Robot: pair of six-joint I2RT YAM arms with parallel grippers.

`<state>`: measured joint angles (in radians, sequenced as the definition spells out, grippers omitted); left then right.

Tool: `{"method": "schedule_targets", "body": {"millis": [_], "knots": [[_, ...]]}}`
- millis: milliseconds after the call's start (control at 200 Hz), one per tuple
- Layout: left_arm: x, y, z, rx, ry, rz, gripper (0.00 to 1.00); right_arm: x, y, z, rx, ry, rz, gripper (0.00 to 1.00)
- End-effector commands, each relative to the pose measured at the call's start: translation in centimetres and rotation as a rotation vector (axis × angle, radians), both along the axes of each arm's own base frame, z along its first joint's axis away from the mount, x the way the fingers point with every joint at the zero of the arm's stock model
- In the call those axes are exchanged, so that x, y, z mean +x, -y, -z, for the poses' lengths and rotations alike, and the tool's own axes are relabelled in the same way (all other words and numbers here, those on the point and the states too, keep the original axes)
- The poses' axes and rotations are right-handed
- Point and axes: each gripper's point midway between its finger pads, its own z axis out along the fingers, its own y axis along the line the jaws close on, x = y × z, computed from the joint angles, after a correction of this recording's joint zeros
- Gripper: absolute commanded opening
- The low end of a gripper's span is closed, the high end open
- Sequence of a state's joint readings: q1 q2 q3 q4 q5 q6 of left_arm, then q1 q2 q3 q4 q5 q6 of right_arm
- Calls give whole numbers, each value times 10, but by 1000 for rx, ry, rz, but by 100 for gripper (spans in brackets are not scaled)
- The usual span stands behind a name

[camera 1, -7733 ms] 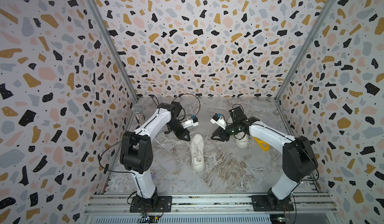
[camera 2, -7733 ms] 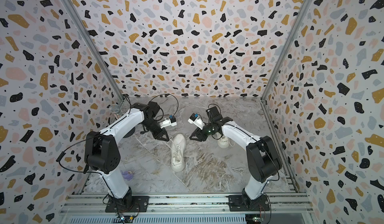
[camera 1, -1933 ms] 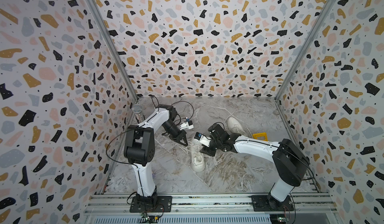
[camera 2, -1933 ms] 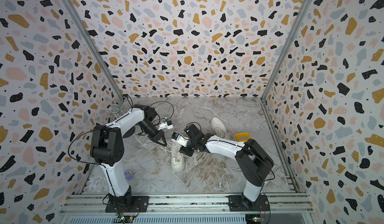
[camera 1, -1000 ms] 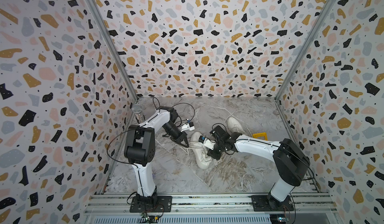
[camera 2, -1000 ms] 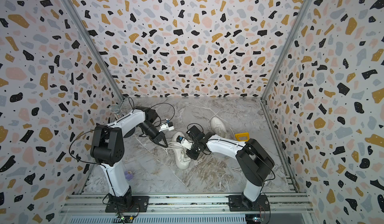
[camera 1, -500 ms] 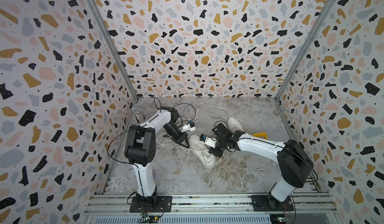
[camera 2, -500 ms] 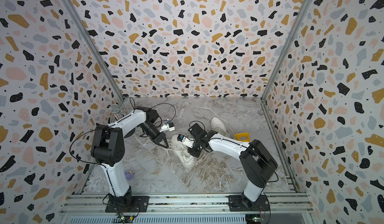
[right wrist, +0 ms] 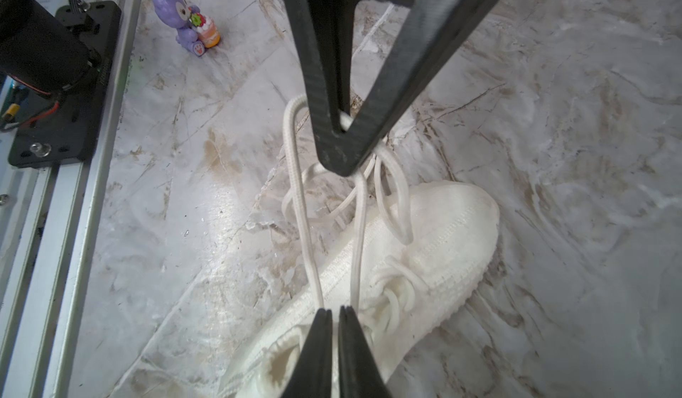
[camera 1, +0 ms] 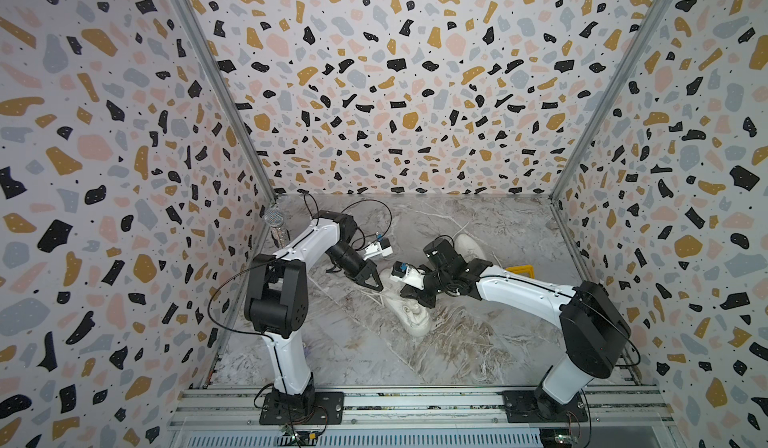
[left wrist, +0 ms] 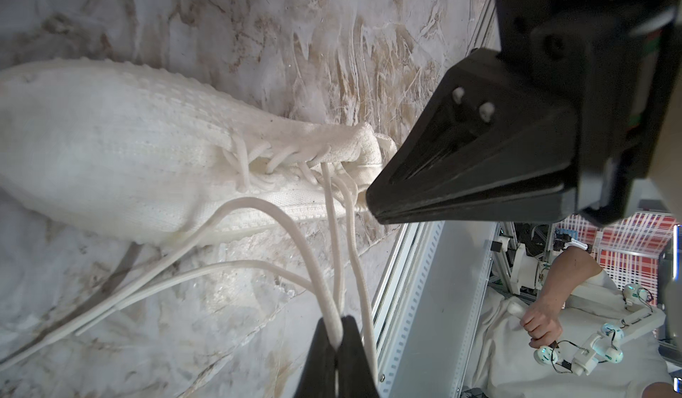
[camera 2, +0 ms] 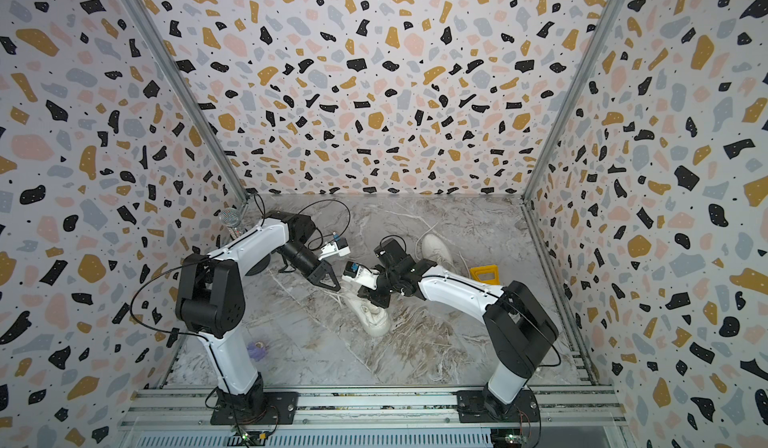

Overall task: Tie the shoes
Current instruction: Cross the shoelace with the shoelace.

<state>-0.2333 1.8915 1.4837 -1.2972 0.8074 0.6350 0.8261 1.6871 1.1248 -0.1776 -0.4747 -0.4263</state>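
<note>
Left gripper (left wrist: pixel 334 341) clamped on a round woven lace (left wrist: pixel 258 202). Right gripper (right wrist: pixel 334 315): wedge jaws all but together, lace grip unclear. Cream knit shoe (camera 1: pixel 411 317) mid marbled floor (camera 1: pixel 353 342), toe toward 11 o'clock. Second shoe (camera 1: pixel 469 244) at 1 o'clock.

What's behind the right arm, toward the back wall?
The other shoe lies there, with a yellow frame near it. The arm covers part of it, so whether it is tied cannot be seen.
</note>
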Motion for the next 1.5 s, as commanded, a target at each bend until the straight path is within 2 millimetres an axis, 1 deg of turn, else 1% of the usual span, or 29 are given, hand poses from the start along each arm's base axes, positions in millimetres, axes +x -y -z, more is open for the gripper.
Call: {"method": "schedule_targets", "body": {"millis": [0, 195, 345, 405, 471, 566, 636, 656, 671, 791, 961, 1076, 1241, 1352, 1412, 1492], "knots": [[1, 6, -5, -27, -12, -4, 0, 8, -16, -17, 49, 82, -25, 8], [2, 5, -4, -20, -16, -6, 0, 8, -22, -7, 28, 106, -37, 5], [2, 6, -4, -23, -19, -8, 0, 8, -26, 0, 8, 111, -37, 4], [2, 6, -3, -21, -24, -8, 0, 12, -27, 3, -8, 121, -19, 4], [1, 6, -1, -17, -29, -7, 0, 24, -26, 6, -25, 140, 39, 4], [-1, 5, 1, -10, -37, -6, 0, 36, -24, 10, -45, 170, 94, 5], [-1, 5, 1, -15, -45, -9, 0, 40, -22, 14, -55, 177, 119, 5], [-2, 6, 1, -17, -49, -10, 0, 40, -21, 15, -58, 175, 125, 6], [-1, 6, 0, -19, -49, -11, 0, 43, -24, 11, -38, 190, 131, 6], [0, 9, -3, -38, -60, -20, 0, 45, -21, 17, -30, 181, 172, 10], [1, 11, -3, -50, -78, -25, 0, 52, -20, 20, -17, 168, 248, 19], [1, 11, -3, -50, -79, -26, 0, 60, -15, 22, -23, 185, 301, 22], [2, 11, -3, -49, -80, -28, 0, 64, -8, 25, -36, 183, 358, 25], [3, 12, -3, -47, -82, -32, 0, 64, -5, 28, -42, 157, 391, 27], [3, 12, -2, -47, -84, -32, 0, 60, -8, 28, -24, 139, 373, 30], [3, 11, -2, -42, -82, -30, 0, 56, -12, 28, -8, 123, 356, 30]]}}
